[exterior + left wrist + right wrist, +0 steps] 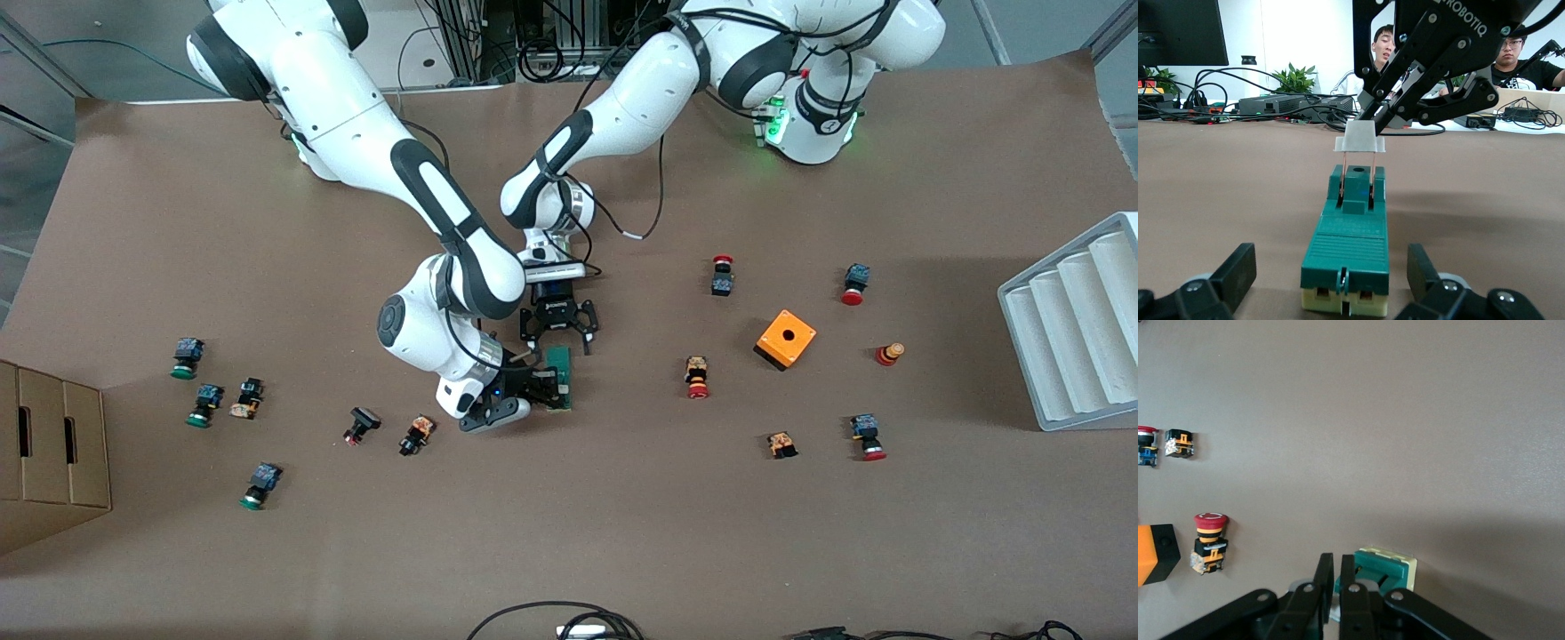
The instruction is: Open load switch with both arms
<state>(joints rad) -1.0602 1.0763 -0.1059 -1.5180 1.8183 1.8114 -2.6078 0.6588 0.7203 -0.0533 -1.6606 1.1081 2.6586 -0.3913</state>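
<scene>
The load switch, a narrow dark-green block on a cream base, lies mid-table. My left gripper is low at the switch's end farther from the front camera. In the left wrist view its fingers stand open on either side of the switch without touching it. My right gripper is at the nearer end, shut on the white lever. The lever is lifted above the block on two thin copper prongs. In the right wrist view the right gripper shows closed fingers in front of the switch.
An orange box with a hole and several red push buttons lie toward the left arm's end. Green-capped buttons and a cardboard box are toward the right arm's end. A white rack stands at the table's edge.
</scene>
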